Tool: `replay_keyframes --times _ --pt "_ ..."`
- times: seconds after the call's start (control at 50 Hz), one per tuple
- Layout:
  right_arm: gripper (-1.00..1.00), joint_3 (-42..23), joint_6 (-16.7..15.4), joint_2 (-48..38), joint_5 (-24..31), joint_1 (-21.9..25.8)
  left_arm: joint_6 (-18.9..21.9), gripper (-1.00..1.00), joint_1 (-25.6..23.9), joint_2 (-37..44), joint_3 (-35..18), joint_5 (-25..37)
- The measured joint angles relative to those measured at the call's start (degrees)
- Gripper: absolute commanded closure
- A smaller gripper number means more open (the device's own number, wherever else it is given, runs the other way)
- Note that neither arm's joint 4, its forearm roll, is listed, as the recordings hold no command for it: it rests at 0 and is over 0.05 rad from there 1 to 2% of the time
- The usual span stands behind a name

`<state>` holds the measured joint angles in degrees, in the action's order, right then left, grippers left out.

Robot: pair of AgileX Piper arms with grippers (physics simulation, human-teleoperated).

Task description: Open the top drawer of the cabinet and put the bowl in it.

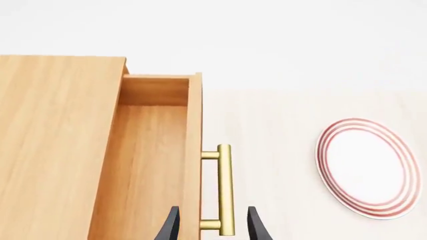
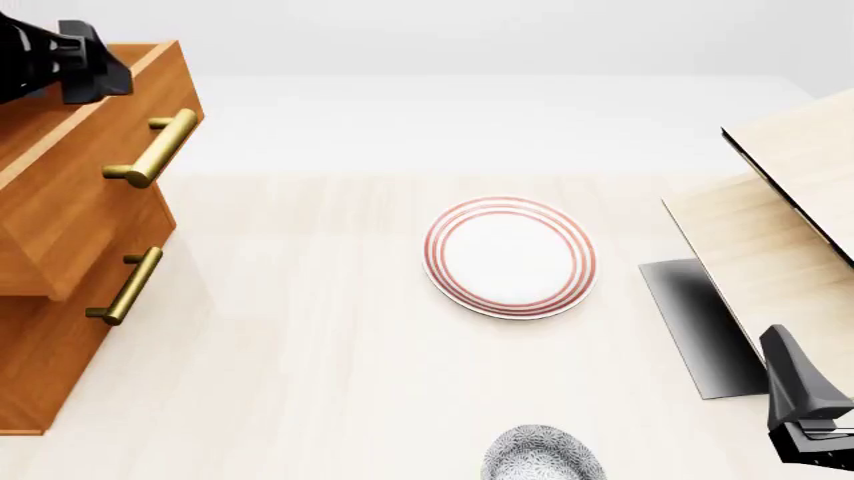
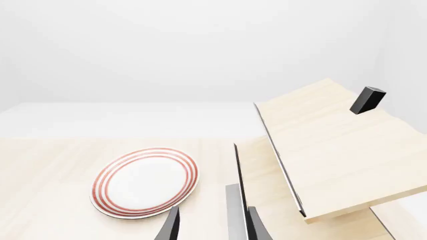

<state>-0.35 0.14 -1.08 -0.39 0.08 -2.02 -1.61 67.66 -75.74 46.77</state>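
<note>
The orange-brown cabinet (image 2: 38, 370) stands at the table's left edge. Its top drawer (image 2: 80, 170) is pulled out, and the inside (image 1: 150, 165) holds nothing. The brass handle (image 1: 225, 190) runs along the drawer's front. My left gripper (image 1: 213, 227) hovers over that front edge, open, with one finger on each side of the handle and gripping nothing. It shows at top left in the front view (image 2: 74, 60). The speckled bowl (image 2: 541, 456) sits at the near edge of the table. My right gripper (image 3: 213, 227) is open and holds nothing, at the near right (image 2: 807, 420).
A white plate with red rings (image 2: 510, 256) lies mid-table, beyond the bowl. A pale wood structure (image 2: 787, 200) with a dark base takes up the right side. The second drawer's handle (image 2: 127, 285) sticks out below the top drawer.
</note>
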Motion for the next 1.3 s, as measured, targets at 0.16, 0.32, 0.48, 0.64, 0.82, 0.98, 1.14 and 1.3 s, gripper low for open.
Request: replay_keyframes --times 0.16,0.32,0.48,0.64,0.82,0.98,1.14,1.3 --pt "-1.0 0.0 0.0 0.0 0.0 0.0 0.4 -1.0 0.7 -0.2 1.3 -0.7" --pt "-1.0 0.0 0.0 0.0 0.0 0.0 0.5 -1.0 1.2 -0.5 2.5 -1.2" --pt "-1.0 0.0 0.0 0.0 0.0 0.0 0.6 -1.0 1.5 -0.7 3.4 -1.6" --pt "-1.0 0.0 0.0 0.0 0.0 0.0 0.7 -1.0 1.4 -0.5 4.0 -2.0" --pt "-1.0 0.0 0.0 0.0 0.0 0.0 0.6 -1.0 0.9 -0.1 4.6 -2.4" --pt "-1.0 0.0 0.0 0.0 0.0 0.0 0.5 -1.0 0.3 0.5 4.6 -2.6" --pt "-1.0 0.0 0.0 0.0 0.0 0.0 0.4 -1.0 -0.1 0.8 4.6 -2.6" --pt "-1.0 0.0 0.0 0.0 0.0 0.0 0.3 -1.0 -0.5 1.0 4.5 -2.6"
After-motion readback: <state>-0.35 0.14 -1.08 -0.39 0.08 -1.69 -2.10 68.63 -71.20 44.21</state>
